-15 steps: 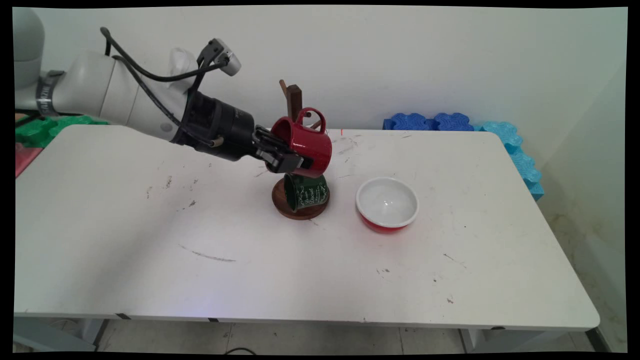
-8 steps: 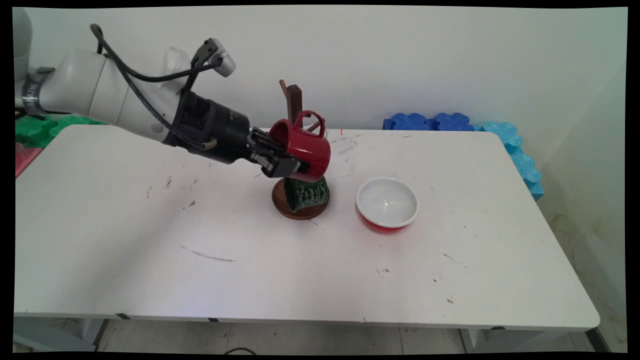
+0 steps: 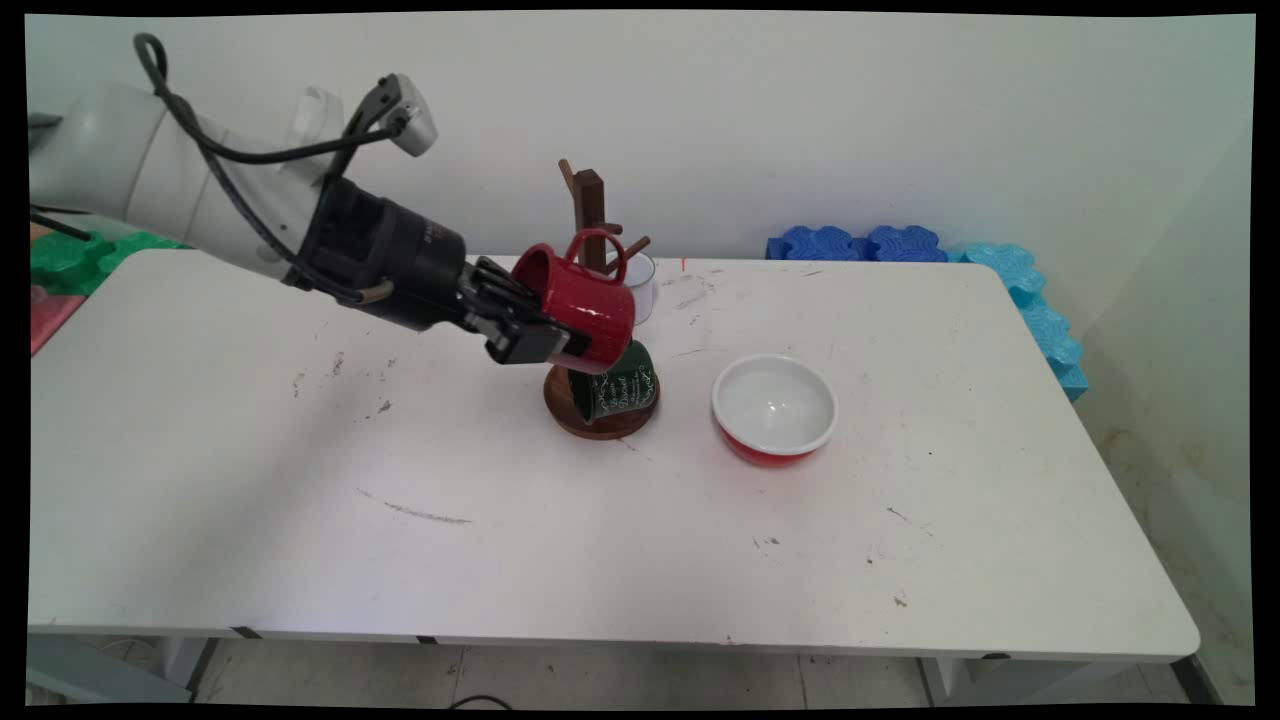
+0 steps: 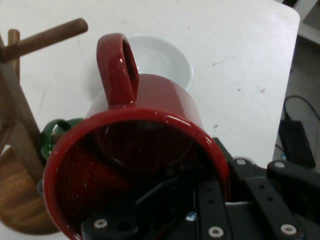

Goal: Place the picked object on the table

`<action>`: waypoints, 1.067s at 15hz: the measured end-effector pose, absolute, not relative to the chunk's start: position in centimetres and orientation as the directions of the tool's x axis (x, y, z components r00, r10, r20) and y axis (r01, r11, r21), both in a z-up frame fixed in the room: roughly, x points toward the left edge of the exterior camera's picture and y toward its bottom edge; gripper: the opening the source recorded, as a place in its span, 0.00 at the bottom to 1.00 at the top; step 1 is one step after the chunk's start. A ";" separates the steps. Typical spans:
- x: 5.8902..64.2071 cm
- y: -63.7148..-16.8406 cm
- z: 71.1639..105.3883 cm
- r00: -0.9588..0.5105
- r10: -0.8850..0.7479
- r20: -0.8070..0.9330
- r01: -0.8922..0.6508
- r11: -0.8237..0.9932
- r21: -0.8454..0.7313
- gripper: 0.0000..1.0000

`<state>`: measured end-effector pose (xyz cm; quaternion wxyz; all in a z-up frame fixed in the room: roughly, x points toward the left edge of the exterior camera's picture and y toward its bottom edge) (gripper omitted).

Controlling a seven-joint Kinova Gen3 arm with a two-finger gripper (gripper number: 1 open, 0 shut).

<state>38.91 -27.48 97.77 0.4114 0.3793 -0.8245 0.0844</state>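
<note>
Gripper [image 3: 553,338]: moved toward tabletop's left edge w/ arm over last sec; grip on mug wall unchanged, one finger inside, one outside.
Red mug [image 3: 585,305]: carried left w/ gripper; handle, prev. at the stand's right-hand peg, now in front of wooden mug stand [image 3: 590,205] post, clear of peg.
Green mug [image 3: 618,382]: more of it exposed below red mug.
White cup [image 3: 641,280]: uncovered behind stand, near tabletop's far edge; prev. hidden by red mug.

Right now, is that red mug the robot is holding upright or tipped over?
Tipped. The red mug lies on its side in the gripper, mouth toward the arm, handle up, beside the wooden mug stand. Its inside looks empty.
</note>
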 end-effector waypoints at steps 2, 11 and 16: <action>39.6 -27.2 98.0 -0.392 -0.555 0.734 -0.691 0.704 0.164 0.00; 43.2 -26.6 98.8 -0.486 -0.545 0.683 -0.675 0.730 0.102 0.00; 45.6 -26.8 99.1 -0.537 -0.539 0.649 -0.672 0.739 0.058 0.00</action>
